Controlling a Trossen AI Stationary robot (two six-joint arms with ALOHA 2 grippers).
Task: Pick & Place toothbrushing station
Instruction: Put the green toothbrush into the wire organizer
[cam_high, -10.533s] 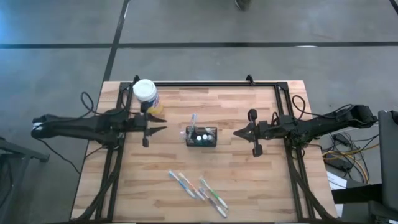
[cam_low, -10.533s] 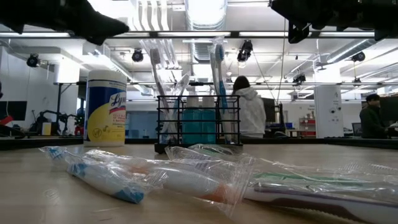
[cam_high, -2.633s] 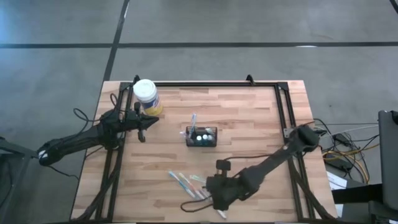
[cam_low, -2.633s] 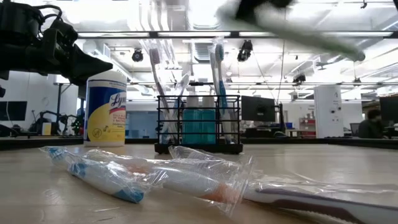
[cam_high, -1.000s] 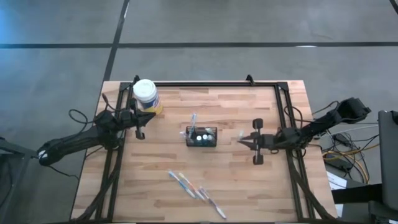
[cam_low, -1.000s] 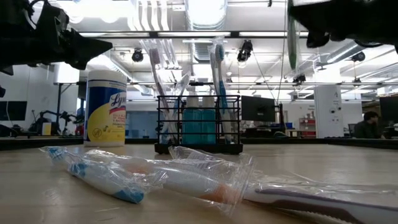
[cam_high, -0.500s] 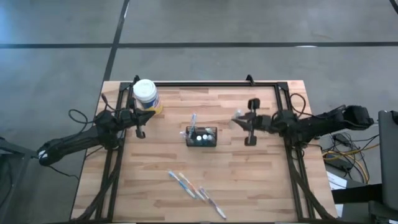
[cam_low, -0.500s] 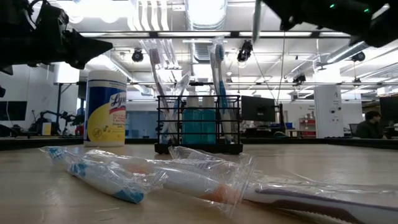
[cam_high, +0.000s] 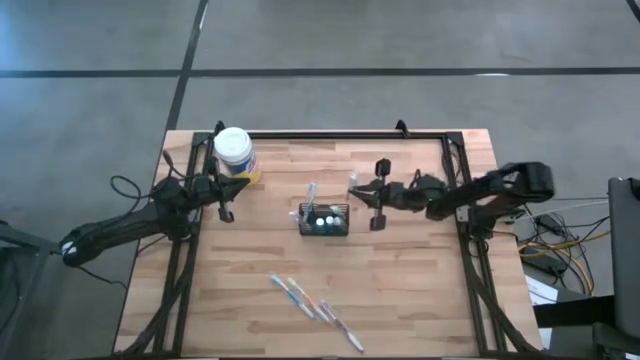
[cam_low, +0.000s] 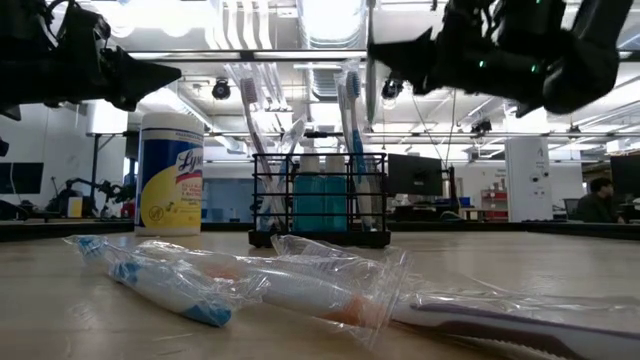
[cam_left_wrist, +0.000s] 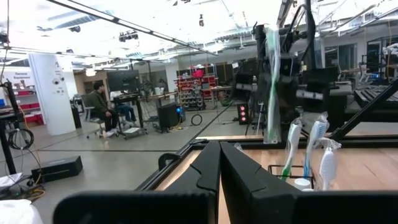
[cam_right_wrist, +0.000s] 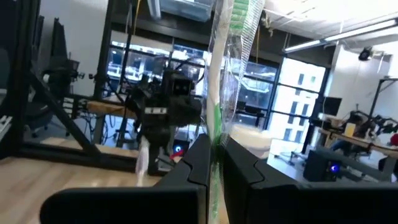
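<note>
Wooden slat table (cam_high: 420, 290) carries everything, and the job looks partly done: the small black rectangular mesh holder box (cam_high: 324, 219) at its middle already has several upright toothbrushes in it, while a loose cluster of plastic-wrapped toothbrushes (cam_high: 318, 306) waits on the near part of the top, well away from both grippers. Judging by that, one more brush is on its way in and the cluster is what is left.

Both dark arms reach inward over the table. The right gripper (cam_high: 362, 191) is raised off the wood, just beside the holder box on its right side. In the right wrist view its fingers are pinched narrowly on a green-and-white toothbrush in a clear wrapper (cam_right_wrist: 227, 74), which stands roughly upright between them; the low view shows that brush hanging close to the brushes already in the box. It has not yet been lowered into a compartment, so lining it up over a free one and lowering it is probably the next need.

The left gripper (cam_high: 226, 203) waits off to the box's left, right by the round yellow wipes canister with a white lid (cam_high: 235, 154). Its fingers are pressed together with nothing between them.
</note>
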